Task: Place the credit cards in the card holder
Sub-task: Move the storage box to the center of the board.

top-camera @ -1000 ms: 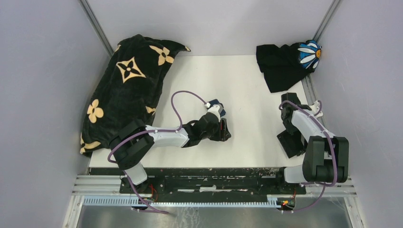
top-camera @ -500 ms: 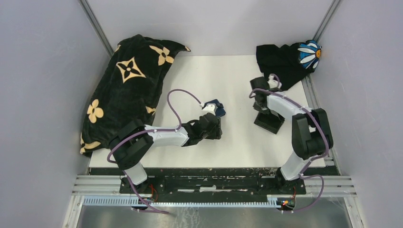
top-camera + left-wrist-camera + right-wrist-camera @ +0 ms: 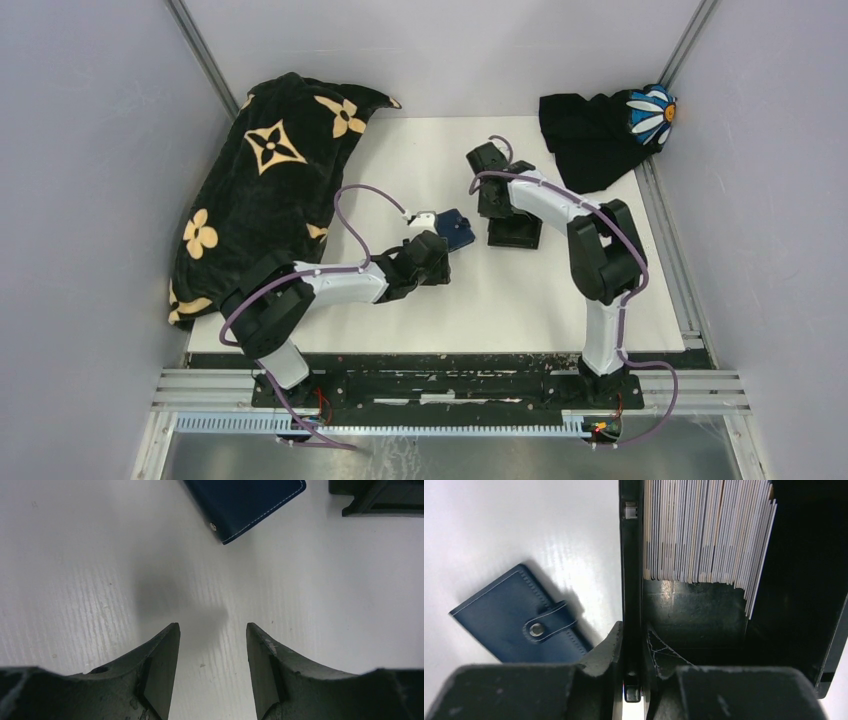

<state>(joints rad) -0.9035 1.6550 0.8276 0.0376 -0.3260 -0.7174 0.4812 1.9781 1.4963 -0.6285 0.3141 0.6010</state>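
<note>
The holder (image 3: 456, 229) lies shut on the tabletop (image 3: 420, 150) near its middle, with the snap tab fastened. It is just ahead of my left jaws, which stand apart over bare surface and touch nothing. The cards (image 3: 704, 530) stand on edge, packed in a stack at one end of the black tray (image 3: 515, 232). The tray is just right of the holder and not touching it. My right jaws are clamped on the tray wall nearest the holder, one finger inside and one outside. A black cloth with tan flowers (image 3: 270, 190) is heaped along the left side. A black cloth with a daisy (image 3: 600, 130) lies in the far right corner, and both cloths are well away from the holder. A second ago the tray was at the near right edge, and my right arm has brought it across since. My left jaws have shifted a little left, and the holder has stayed put.
</note>
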